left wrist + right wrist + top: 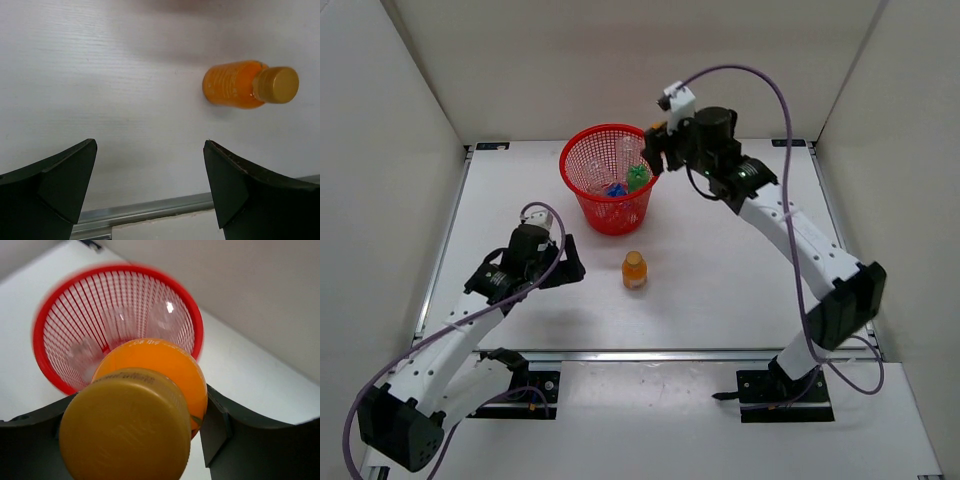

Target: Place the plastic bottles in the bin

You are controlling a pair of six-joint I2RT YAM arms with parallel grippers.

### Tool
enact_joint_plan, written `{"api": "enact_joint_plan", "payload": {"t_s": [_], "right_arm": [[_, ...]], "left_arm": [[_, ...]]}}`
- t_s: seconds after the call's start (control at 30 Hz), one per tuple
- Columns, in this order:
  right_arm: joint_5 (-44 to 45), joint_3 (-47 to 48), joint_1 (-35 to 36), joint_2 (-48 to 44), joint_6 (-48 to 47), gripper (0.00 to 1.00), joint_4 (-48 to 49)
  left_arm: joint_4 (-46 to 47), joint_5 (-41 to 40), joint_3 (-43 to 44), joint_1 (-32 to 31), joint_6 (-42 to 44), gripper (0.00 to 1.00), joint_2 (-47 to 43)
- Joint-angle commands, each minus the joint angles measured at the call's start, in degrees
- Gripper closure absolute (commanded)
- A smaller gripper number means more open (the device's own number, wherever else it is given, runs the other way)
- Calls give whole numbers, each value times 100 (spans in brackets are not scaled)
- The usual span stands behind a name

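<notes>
The red mesh bin (610,205) stands at the back middle of the table, with a green bottle (638,178), a blue-labelled one (616,189) and clear bottles inside. My right gripper (655,152) is at the bin's right rim, shut on an orange bottle (160,370) with a gold cap (125,425); the bin (55,340) lies just beyond it in the right wrist view. A second orange bottle (634,270) stands on the table in front of the bin, also in the left wrist view (235,84). My left gripper (567,262) is open and empty, left of it.
White walls enclose the table on three sides. A metal rail (150,210) runs along the table's near edge, close under my left gripper. The arm bases sit at the near edge.
</notes>
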Motion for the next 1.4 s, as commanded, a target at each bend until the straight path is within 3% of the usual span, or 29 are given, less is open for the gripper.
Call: {"api": "enact_joint_plan", "payload": {"t_s": [0.0, 0.13, 0.23, 0.3, 0.33, 0.57, 0.73, 0.87, 0.97, 1.07, 1.2, 1.37], "right_arm": [[-222, 1127, 266, 1149, 48, 61, -303], [-126, 2702, 460, 2207, 145, 53, -795], [-266, 3302, 478, 2778, 338, 33, -1051], [-354, 3417, 451, 2736, 356, 6, -1218], [-337, 3453, 425, 2666, 321, 1, -1349], [-91, 3138, 250, 1850, 549, 1, -1781], [-196, 1472, -198, 742, 997, 0, -1712], [-555, -322, -856, -489, 1401, 1, -1333], [-662, -1132, -1288, -1192, 1560, 1, -1385], [-329, -1643, -1613, -1772, 1543, 1, -1552], [-573, -2241, -2176, -2484, 1666, 0, -1596], [-609, -2418, -2844, -2828, 1569, 1, -1956]], "left_arm": [[-244, 379, 27, -143, 190, 1, 220], [-455, 440, 123, -477, 427, 1, 432], [-613, 414, 202, -644, 621, 1, 529], [-631, 414, 229, -663, 727, 1, 581], [-596, 492, 203, -637, 814, 2, 625], [-280, 880, 308, -1303, 1544, 1, 1046], [106, 572, 580, -1998, 1738, 1, 1759], [703, 510, 773, -2033, 1615, 1, 2268], [1134, 274, 958, -2113, 1685, 1, 2707], [1442, 62, 1265, -2166, 1685, 2, 3278], [1776, -236, 1503, -2148, 1668, 1, 3937], [1829, -500, 1863, -2183, 1659, 2, 4378]]}}
